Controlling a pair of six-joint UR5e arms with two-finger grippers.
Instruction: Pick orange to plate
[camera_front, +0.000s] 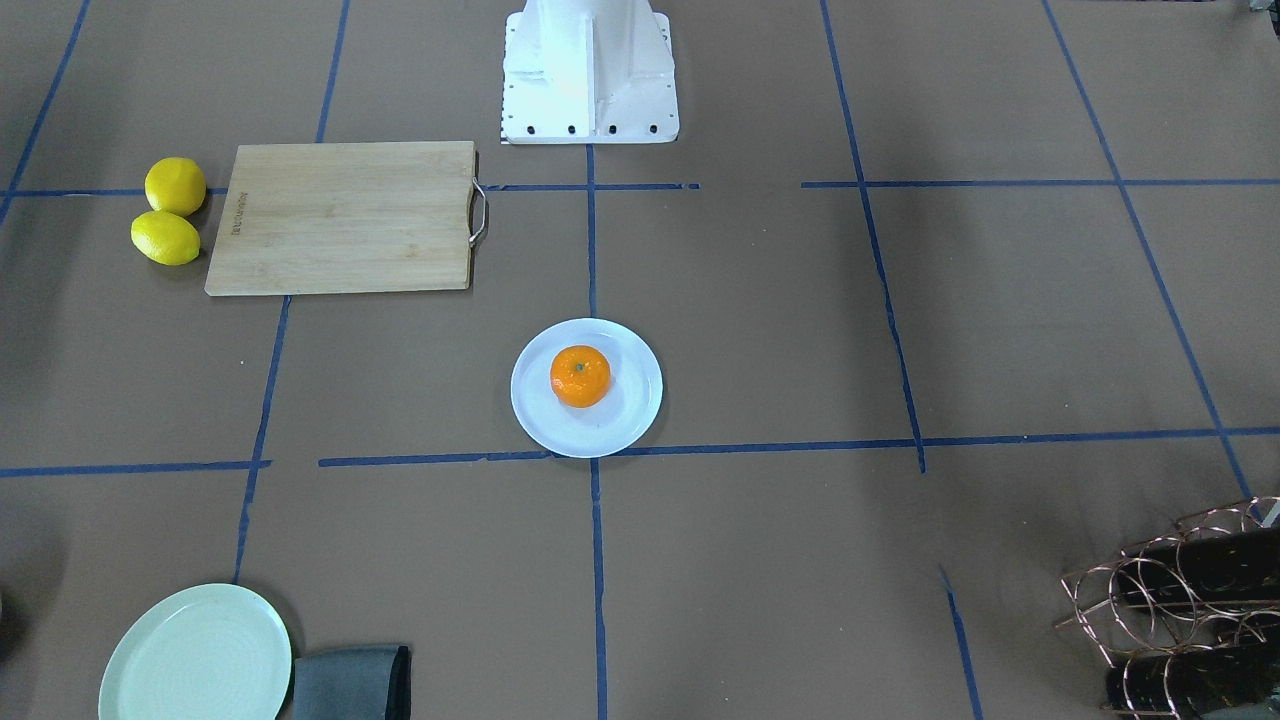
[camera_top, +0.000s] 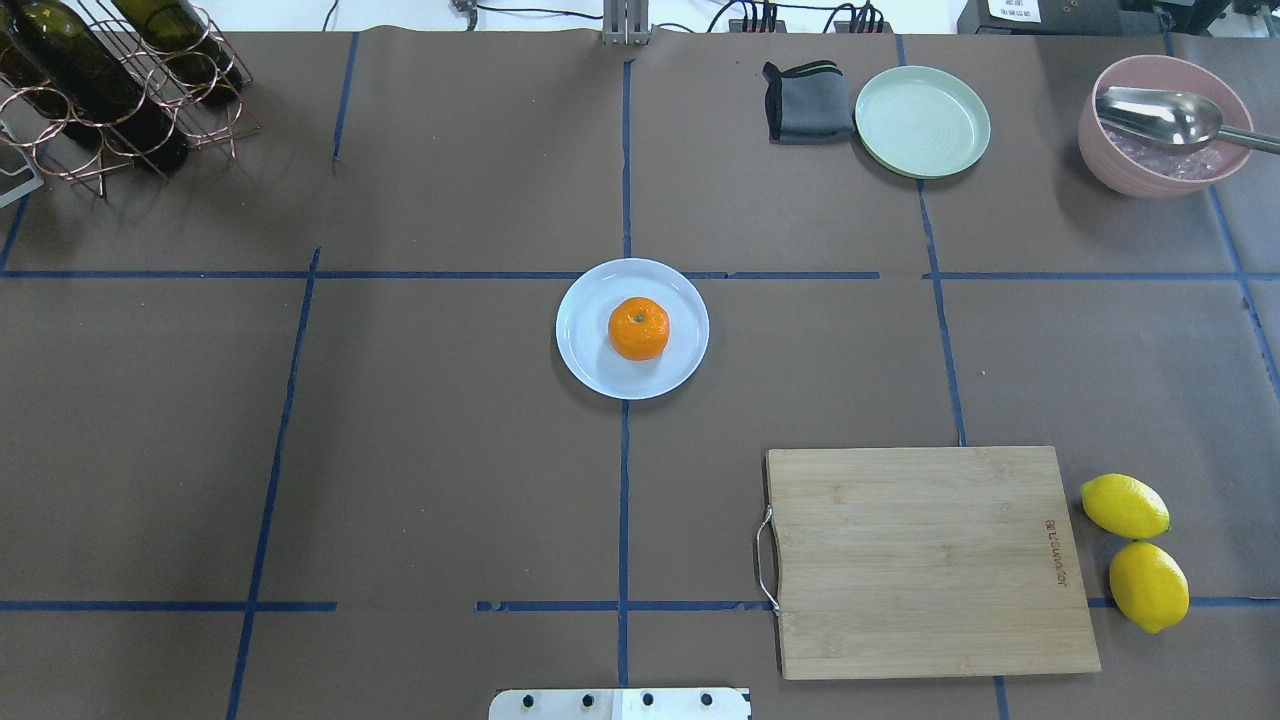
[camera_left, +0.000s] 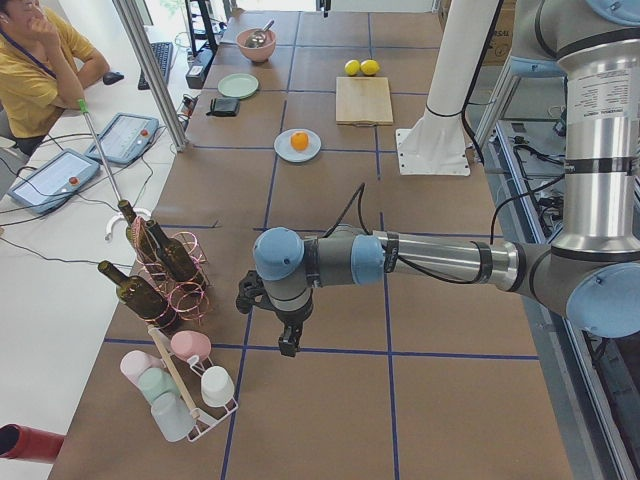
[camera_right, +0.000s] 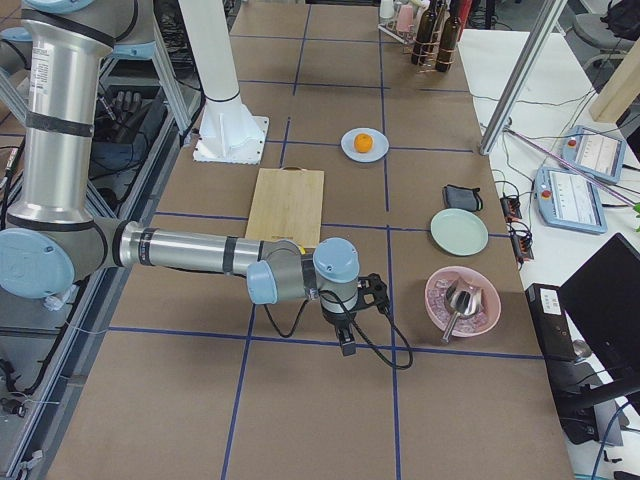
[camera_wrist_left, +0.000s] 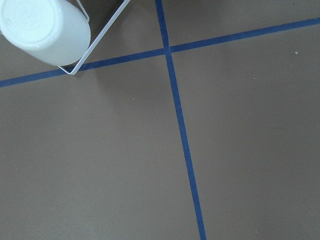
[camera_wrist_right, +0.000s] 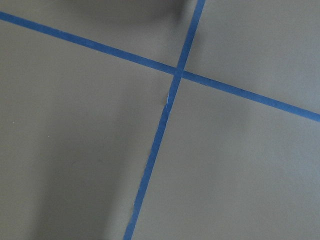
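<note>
The orange (camera_front: 580, 376) sits stem-up on the pale bluish-white plate (camera_front: 622, 420) at the table's middle; the overhead view shows the orange (camera_top: 639, 328) slightly right of the plate's (camera_top: 588, 358) centre. Neither gripper is near it. In the exterior left view the left gripper (camera_left: 288, 345) hangs over bare table far from the orange (camera_left: 299, 141). In the exterior right view the right gripper (camera_right: 347, 346) hangs over the opposite end, far from the orange (camera_right: 365, 143). Whether either gripper is open or shut, I cannot tell. The right wrist view shows only table and blue tape; the left also shows a white cup in a wire rack.
A wooden cutting board (camera_top: 930, 560) and two lemons (camera_top: 1135, 550) lie on the robot's right. A mint-green plate (camera_top: 922, 121), grey cloth (camera_top: 805, 103), pink bowl with spoon (camera_top: 1160, 125) and wine rack (camera_top: 100, 90) line the far edge. A white cup (camera_wrist_left: 45, 30) lies below the left wrist.
</note>
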